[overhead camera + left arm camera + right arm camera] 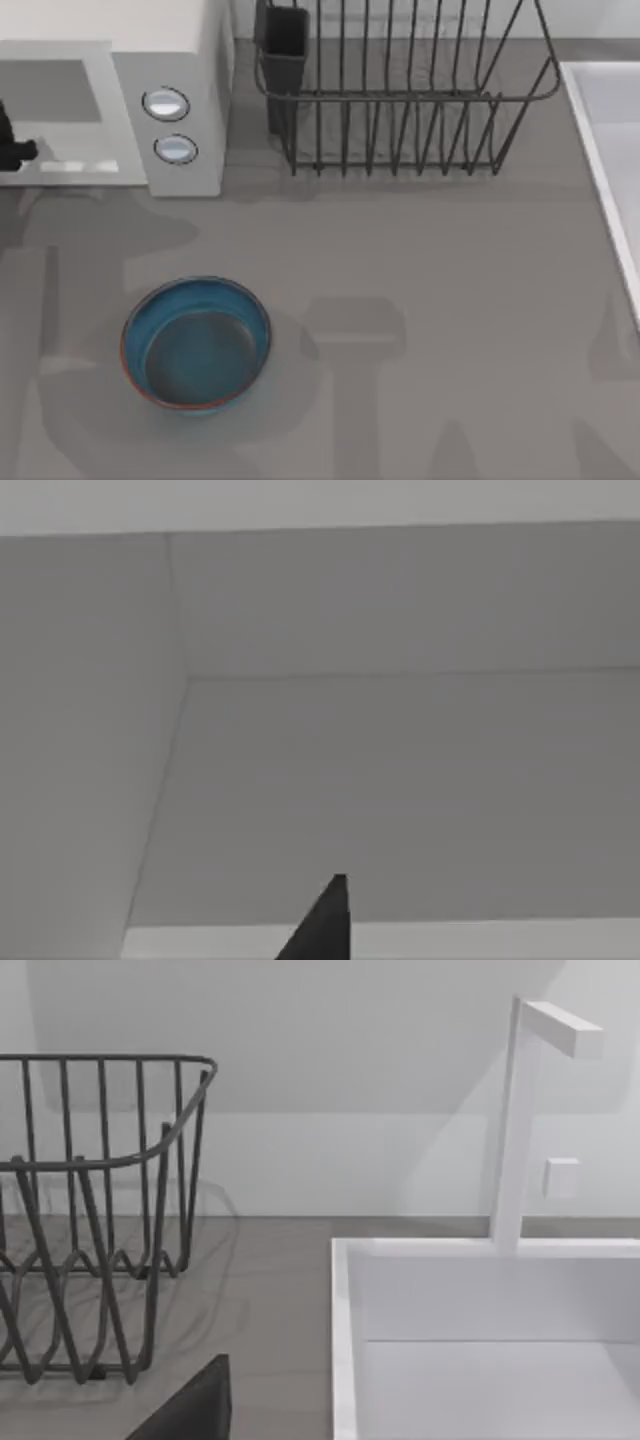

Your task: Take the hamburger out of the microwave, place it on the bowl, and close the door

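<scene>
Blue bowl (196, 344) sits empty at table front-left, so nothing is placed yet. Left gripper (14, 150) is at the microwave (180, 60) cavity mouth; jaw state cannot be told. Hamburger isn't visible, likely inside. Remaining: extraction, placing, door closing. Right arm parked near the sink (345, 1360).

Black, angular left gripper (12, 150) housing
</scene>
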{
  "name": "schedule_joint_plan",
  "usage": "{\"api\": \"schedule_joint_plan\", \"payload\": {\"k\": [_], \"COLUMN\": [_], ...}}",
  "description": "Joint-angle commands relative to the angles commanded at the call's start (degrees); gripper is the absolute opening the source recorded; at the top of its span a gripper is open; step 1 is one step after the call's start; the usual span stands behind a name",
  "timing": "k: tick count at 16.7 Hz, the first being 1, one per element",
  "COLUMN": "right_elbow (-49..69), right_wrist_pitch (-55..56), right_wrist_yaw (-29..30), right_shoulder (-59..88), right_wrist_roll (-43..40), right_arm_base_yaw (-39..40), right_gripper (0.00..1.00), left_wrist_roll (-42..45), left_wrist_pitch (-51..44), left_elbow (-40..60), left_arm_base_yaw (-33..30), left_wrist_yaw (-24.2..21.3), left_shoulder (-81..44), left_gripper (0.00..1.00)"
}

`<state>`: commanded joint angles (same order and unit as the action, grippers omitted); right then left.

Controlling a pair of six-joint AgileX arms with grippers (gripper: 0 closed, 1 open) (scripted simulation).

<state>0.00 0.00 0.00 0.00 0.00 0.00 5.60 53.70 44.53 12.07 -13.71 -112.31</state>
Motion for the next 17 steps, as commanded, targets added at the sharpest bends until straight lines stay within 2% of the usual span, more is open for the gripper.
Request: {"api": "schedule_joint_plan", "payload": {"k": [3,10,13,17], "right_elbow": [0.0,0.0,0.0,0.0], "right_wrist_pitch": [0.0,0.0,0.0,0.0], "right_wrist_yaw": [0.0,0.0,0.0,0.0], "right_shoulder": [0.0,0.0,0.0,0.0], "right_wrist_roll": [0.0,0.0,0.0,0.0], "right_arm_base_yaw": [0.0,0.0,0.0,0.0], "right_gripper": [1.00,1.00,1.00,1.00], "left_wrist_roll": [0.0,-1.5,-8.1,-23.9], "left_wrist_pitch": [-4.6,-6.4,-13.1,-28.6], "left_elbow": [0.3,0.9,3.9,10.6], "left_arm_base_yaw": [0.0,-0.7,-3.6,-10.3], "left_wrist_yaw": [0.0,0.8,3.7,10.4], "left_shoulder": [4.4,4.6,4.3,3.4], "left_gripper": [0.00,0.00,0.00,0.00]}}
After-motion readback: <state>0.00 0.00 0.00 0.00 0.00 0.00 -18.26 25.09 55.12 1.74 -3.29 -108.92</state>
